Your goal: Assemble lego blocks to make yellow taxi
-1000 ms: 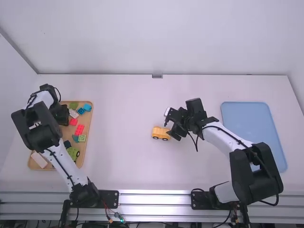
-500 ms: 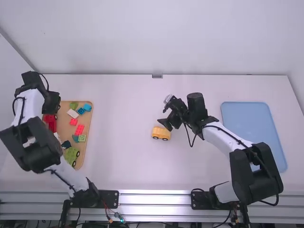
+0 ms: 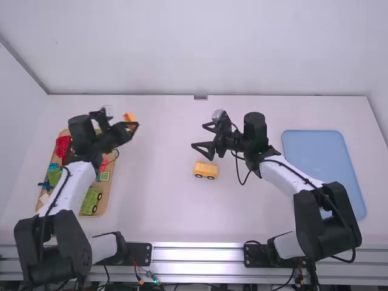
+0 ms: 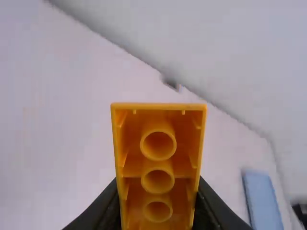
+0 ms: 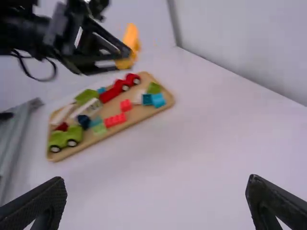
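Left gripper (image 4: 157, 191): I pinched an oblong yellow plastic block (image 4: 159, 165).
Wheeled yellow plastic car (image 3: 205, 170): sat on the white table (image 3: 163, 206), rightward and baseward of my block; my empty, spread right gripper (image 3: 198, 136) was nearer.
Car's long axis: ran left-right; front unclear.
Block's pose: tilted, hollow underside facing me.

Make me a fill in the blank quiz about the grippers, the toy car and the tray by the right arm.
The left gripper holds a block whose underside shows ____ round tubes.
The right gripper holds ____.
The yellow toy car stands on the ____.
The tray beside the right arm is ____.

Missing words: three; nothing; table; blue
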Controlling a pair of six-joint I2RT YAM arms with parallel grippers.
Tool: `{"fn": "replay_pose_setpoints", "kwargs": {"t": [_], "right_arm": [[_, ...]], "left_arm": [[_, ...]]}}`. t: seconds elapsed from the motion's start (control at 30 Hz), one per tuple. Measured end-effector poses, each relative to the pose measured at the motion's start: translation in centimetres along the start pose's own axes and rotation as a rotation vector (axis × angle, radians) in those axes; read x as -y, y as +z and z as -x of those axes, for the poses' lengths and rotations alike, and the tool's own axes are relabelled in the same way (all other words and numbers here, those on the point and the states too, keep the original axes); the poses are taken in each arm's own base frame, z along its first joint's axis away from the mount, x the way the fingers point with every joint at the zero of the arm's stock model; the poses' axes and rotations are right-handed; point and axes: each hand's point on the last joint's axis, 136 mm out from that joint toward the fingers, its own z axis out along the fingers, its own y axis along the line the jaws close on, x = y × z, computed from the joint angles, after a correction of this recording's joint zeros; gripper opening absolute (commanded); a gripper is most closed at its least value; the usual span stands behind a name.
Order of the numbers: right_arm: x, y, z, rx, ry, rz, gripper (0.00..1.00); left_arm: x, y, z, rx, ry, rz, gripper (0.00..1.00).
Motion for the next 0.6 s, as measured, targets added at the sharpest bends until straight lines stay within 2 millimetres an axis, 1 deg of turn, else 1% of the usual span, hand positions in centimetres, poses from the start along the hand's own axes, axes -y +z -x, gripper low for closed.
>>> {"fn": "replay_pose_setpoints", "kwargs": {"t": [0.03, 0.07, 0.1, 0.13, 0.17, 0.23, 0.27, 0.33, 0.37, 0.5, 0.6], "right_arm": [[-0.5, -0.2, 0.4, 0.015, -0.006, 0.039, 0.98], [-1.0, -0.4, 0.8, 0.029, -0.009, 0.075, 0.99], [-1.7, -0.7, 1.5, 0.056, -0.018, 0.134, 1.0], [-1.8, -0.8, 1.6, 0.059, -0.018, 0.139, 1.0], [-2.4, -1.0, 2.0, 0.079, -0.018, 0.198, 1.0], [-3.1, -1.4, 2.1, 0.09, -0.004, 0.287, 0.98], [-3.3, -1.5, 2.1, 0.091, -0.004, 0.298, 0.96], [-4.0, -1.9, 1.8, 0.082, 0.022, 0.382, 0.91], [-4.2, -2.0, 1.6, 0.076, 0.031, 0.41, 0.9], [-5.3, -2.5, 1.2, 0.047, 0.068, 0.488, 0.86], [-5.9, -2.6, 1.2, 0.034, 0.078, 0.52, 0.83]], "left_arm": [[2.8, 0.8, -1.9, -0.039, 0.1, -0.114, 0.1], [4.8, 1.2, -3.3, -0.066, 0.167, -0.195, 0.09], [7.4, 1.6, -5.5, -0.106, 0.26, -0.314, 0.09], [7.6, 1.6, -5.7, -0.11, 0.268, -0.325, 0.09], [10.2, 1.7, -8.0, -0.146, 0.362, -0.446, 0.09], [12.8, 1.4, -11.0, -0.188, 0.465, -0.585, 0.09], [13.2, 1.3, -11.5, -0.194, 0.482, -0.606, 0.09], [15.0, 0.8, -13.4, -0.214, 0.552, -0.699, 0.09], [15.5, 0.7, -13.8, -0.216, 0.572, -0.723, 0.09], [16.7, 0.4, -14.6, -0.219, 0.622, -0.779, 0.08], [17.2, 0.3, -14.3, -0.192, 0.651, -0.798, 0.08]]}}
